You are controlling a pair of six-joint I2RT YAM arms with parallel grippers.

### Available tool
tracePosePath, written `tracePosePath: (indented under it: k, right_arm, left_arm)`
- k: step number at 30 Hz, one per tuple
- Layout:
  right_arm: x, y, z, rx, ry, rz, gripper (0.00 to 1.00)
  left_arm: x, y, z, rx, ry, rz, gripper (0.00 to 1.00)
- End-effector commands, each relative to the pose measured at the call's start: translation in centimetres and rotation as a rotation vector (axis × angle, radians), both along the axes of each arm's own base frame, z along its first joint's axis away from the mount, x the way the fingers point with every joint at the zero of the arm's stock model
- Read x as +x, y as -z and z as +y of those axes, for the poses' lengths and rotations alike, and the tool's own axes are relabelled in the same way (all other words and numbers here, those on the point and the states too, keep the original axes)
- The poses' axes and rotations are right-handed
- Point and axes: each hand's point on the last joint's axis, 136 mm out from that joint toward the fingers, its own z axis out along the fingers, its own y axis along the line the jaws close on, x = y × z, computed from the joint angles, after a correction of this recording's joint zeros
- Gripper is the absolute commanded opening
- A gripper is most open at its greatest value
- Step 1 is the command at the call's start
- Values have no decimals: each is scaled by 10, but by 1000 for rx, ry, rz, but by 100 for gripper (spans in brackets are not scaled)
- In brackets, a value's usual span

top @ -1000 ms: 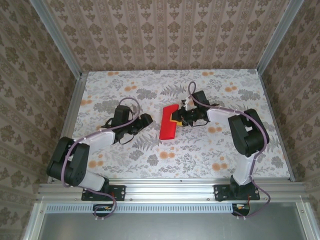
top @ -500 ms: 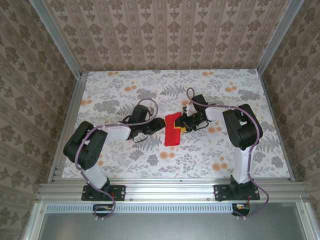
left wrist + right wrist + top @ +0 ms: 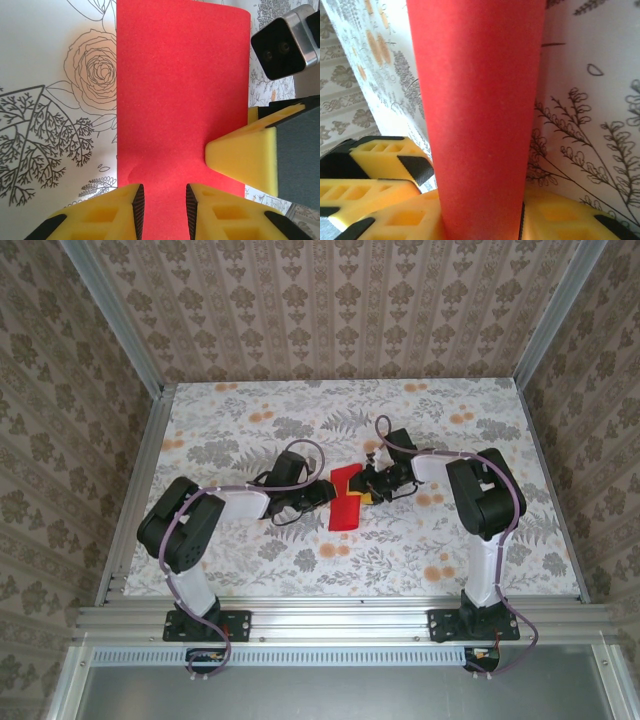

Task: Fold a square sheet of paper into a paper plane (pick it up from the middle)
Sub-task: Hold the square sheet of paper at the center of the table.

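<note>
Flower-printed tabletop (image 3: 450, 540), boxed in by patterned wallpaper panels (image 3: 340, 310) and aluminium rails (image 3: 330, 615). Near its middle, red paper (image 3: 346, 502), folded into a narrow strip running 12 to 6 o'clock. Hemmed in on both sides: left pincer (image 3: 322, 495) at 9 o'clock, right pincer (image 3: 368, 490) at 3 o'clock. From the left wrist, yellow fingers (image 3: 115, 210) slightly parted over the strip's near end, red in the gap, nothing clenched. One right-pincer finger (image 3: 240, 155) touching the strip's 3 o'clock edge. From the right wrist, red filling the gap between both fingers; grasp or release impossible to tell. Purple cables (image 3: 300, 448) looping over both arms.
</note>
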Motion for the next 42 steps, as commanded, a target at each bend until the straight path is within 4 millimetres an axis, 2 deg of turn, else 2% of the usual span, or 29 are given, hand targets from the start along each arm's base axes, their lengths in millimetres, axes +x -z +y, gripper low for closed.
tracePosePath:
  k: [1, 10, 14, 19, 24, 29, 35, 37, 42]
  right_arm:
    - [-2, 26, -11, -57, 63, 47, 39]
    - [-4, 38, -21, -111, 100, 77, 32]
    - [-4, 41, -22, -124, 109, 84, 31]
    - [-3, 38, -22, -123, 111, 75, 33]
    - [2, 21, -21, -122, 113, 49, 42]
    - [7, -14, -18, -147, 82, -5, 56]
    - [-1, -31, -35, -301, 46, -74, 61]
    - [-1, -38, -34, -345, 3, -127, 62]
    - [-13, -32, -26, -483, -133, -155, 65]
  left_arm:
    - [0, -2, -4, -5, 14, -4, 31]
    - [-5, 2, -14, -19, 53, 11, 25]
    - [-8, 11, -17, -12, 69, 37, 19]
    - [-9, 23, -12, 47, 60, 65, 13]
    - [-15, 34, -3, 125, 68, 100, 10]
    - [-22, 39, -3, 132, 91, 117, 10]
    - [-20, 39, -7, 134, 109, 116, 10]
    - [-19, 38, -8, 135, 111, 113, 10]
    - [-16, 35, -9, 142, 116, 104, 10]
